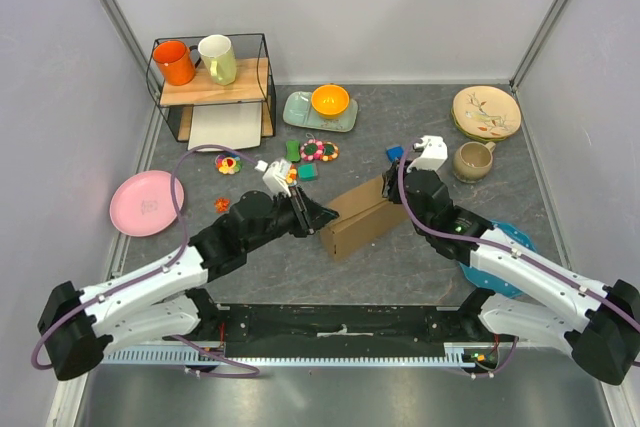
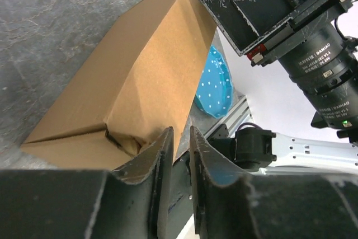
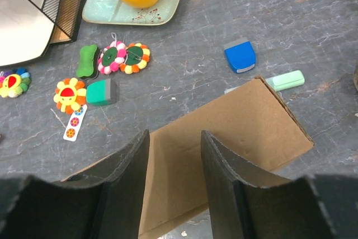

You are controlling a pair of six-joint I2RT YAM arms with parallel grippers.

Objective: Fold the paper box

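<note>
The paper box (image 1: 360,217) is a folded brown cardboard shape lying on the grey table between my two arms. My left gripper (image 1: 322,215) is at its left end. In the left wrist view its jaws (image 2: 180,130) stand a narrow slit apart with nothing between them, just short of the box's corner (image 2: 140,76). My right gripper (image 1: 390,187) is at the box's right end. In the right wrist view its fingers (image 3: 175,134) are spread open over the box's top panel (image 3: 246,121), with no grip on it.
A wire rack (image 1: 212,82) with two mugs stands back left. Also on the table are a pink plate (image 1: 146,203), a yellow bowl (image 1: 329,100), small toys (image 1: 318,150), a blue block (image 3: 240,56), a beige plate (image 1: 486,112) and a mug (image 1: 472,160). A blue dotted plate (image 2: 215,85) lies under the right arm.
</note>
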